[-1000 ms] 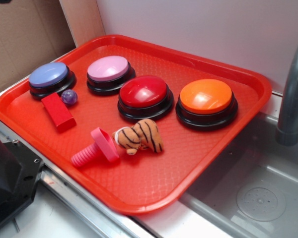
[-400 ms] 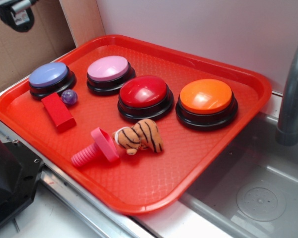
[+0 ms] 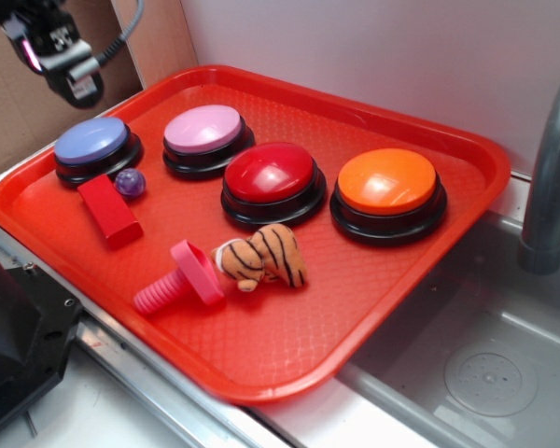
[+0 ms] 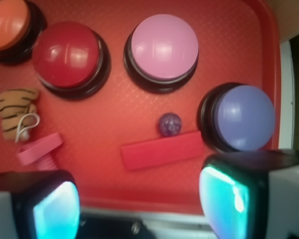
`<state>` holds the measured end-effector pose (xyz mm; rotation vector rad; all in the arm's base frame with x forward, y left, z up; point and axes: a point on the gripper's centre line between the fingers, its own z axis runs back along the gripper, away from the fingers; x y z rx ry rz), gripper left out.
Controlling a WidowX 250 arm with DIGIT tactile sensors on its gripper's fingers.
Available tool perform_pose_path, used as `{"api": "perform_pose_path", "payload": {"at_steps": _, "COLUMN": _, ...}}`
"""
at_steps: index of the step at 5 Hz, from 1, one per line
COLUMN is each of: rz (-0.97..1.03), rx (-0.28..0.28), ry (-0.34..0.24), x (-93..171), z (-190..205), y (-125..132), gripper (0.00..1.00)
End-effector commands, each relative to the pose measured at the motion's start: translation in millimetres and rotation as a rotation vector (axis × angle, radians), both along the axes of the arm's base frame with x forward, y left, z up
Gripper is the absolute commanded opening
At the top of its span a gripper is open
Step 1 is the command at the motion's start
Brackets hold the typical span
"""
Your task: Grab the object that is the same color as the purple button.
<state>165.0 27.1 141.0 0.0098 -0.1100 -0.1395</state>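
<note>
Nearest the exterior camera, on the red plastic tray [image 3: 289, 359], lies a pink ribbed plastic screw [image 3: 182, 278] on its side, its head touching a small striped tiger plush [image 3: 261, 257]. Behind them to the left, a red rectangular block [image 3: 109, 210] lies flat with the small shiny purple ball [image 3: 130, 182] just beside its far end, between the block and the round lavender-topped push button with a black base [image 3: 96, 147]. Further back sit the pink-topped [image 3: 206, 136], red-topped [image 3: 273, 180] and orange-topped [image 3: 388, 190] buttons. A grey pipe [image 3: 549, 182] rises at the right. The black gripper [image 3: 61, 56] hangs high at the far left, apart from everything; in the wrist view its jaws seem spread wide and empty, though blurred.
</note>
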Motion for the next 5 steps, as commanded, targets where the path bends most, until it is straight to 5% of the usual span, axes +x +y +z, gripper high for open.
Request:
{"api": "perform_pose_path", "payload": {"at_steps": 1, "rz": 0.05, "rx": 0.063, "ry": -0.01, "x": 11.1, "z": -28.7, "y": 13.0, "gripper": 1.0}}
{"api": "perform_pose_path", "payload": {"at_steps": 5, "rz": 0.153, "rx": 0.107, "ry": 0.012, "x": 24.6, "z": -89.0, "y": 20.0, "gripper": 1.0}}
